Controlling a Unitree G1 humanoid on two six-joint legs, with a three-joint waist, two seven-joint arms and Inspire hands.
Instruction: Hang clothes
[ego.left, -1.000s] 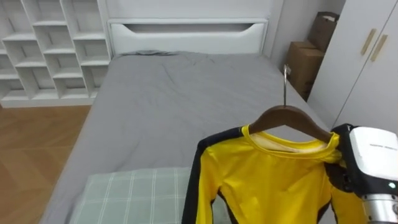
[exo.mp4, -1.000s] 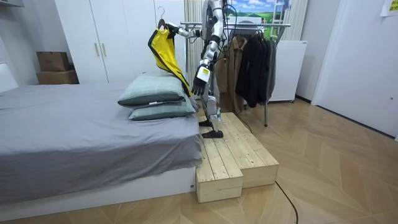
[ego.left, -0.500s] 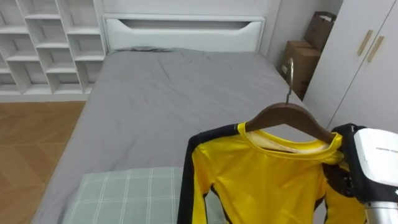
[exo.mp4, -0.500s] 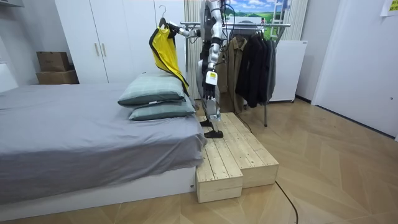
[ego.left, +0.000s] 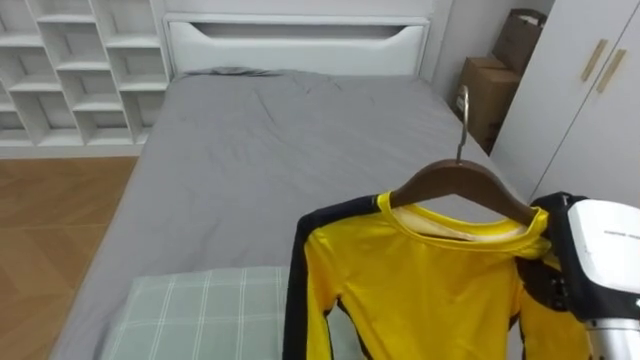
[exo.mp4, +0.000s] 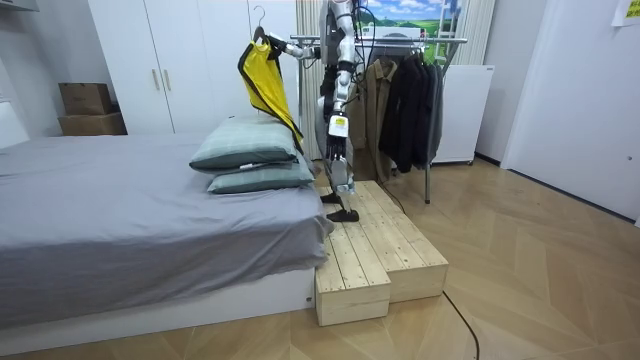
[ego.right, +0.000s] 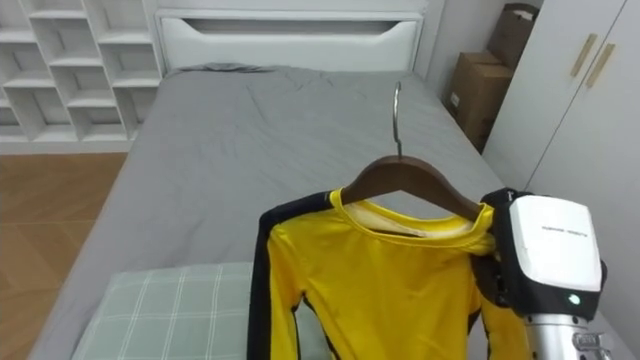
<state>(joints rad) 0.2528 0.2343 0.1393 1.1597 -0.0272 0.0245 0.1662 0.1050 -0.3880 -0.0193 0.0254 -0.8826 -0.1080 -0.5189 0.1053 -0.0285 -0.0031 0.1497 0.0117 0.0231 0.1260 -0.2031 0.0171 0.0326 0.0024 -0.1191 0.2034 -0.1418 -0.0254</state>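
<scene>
Clutching one end of the wooden hanger (ego.left: 460, 185) in the clenched right hand (ego.left: 598, 255), with the yellow shirt (ego.left: 420, 290) on it above the pillow end of the bed (ego.left: 260, 150). Risking a tipped hanger from that lopsided hold, and the shirt sliding off onto the bed.

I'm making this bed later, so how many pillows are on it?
2. The upper pillow lies stacked on the lower pillow, at the end of the bed beside the robot. I see no others, though the stack might hide something.
</scene>
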